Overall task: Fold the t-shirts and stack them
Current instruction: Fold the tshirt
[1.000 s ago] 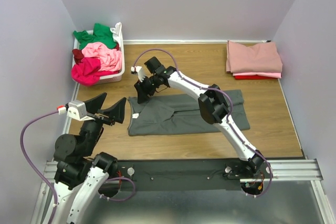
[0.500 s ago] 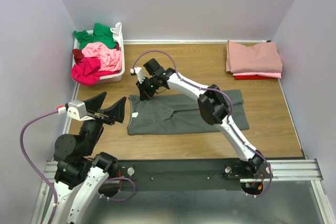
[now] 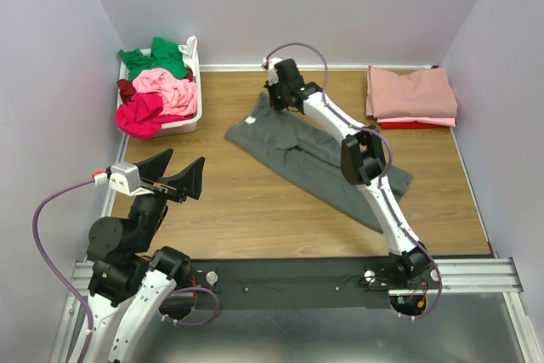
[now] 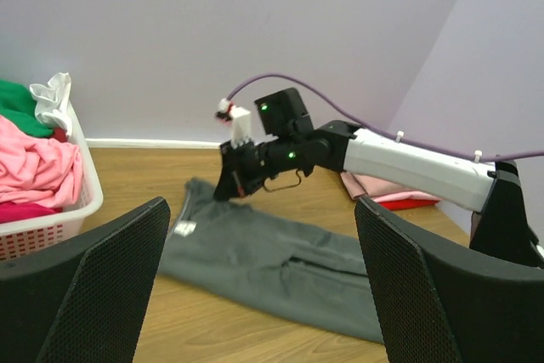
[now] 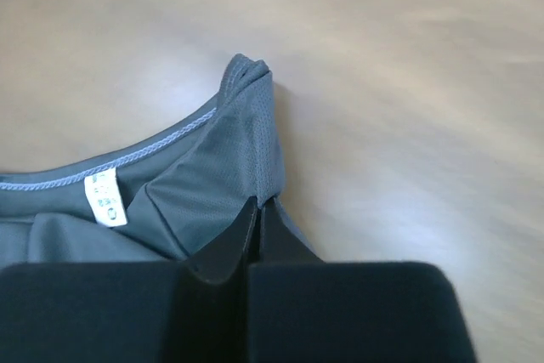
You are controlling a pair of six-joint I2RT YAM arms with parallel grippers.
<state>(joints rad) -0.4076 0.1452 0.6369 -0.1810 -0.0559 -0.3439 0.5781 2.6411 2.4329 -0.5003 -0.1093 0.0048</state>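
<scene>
From my station I see the right gripper [image 3: 274, 101] clenched on a fold of the dark grey short-sleeved t-shirt [image 3: 316, 156] right beside its neckline. In the right wrist view the two black fingers meet with a pinch of grey cloth between their tips, and the small white neck label [image 5: 104, 197] sits just left of the grip. The pinched end is near the middle of the far edge of the brown wooden table [image 3: 255, 206]. From there the shirt runs on a slant across the table towards the right near part, mostly flat, with the right arm stretched over it. The left gripper [image 3: 176, 172] hangs above the left near part of the table, released, its mesh-faced fingers spread wide with nothing between them, well apart from the grey shirt. In the far left corner stands the white plastic basket [image 3: 190, 115], heaped with a crumpled green t-shirt [image 3: 157, 57], a light pink t-shirt [image 3: 166, 84], a magenta t-shirt [image 3: 140, 112] and a glimpse of a maroon t-shirt [image 3: 126, 88]. In the far right corner lies a folded stack with the dusty rose t-shirt [image 3: 410, 91] on top and the red t-shirt [image 3: 412, 125] showing at its near edge.
</scene>
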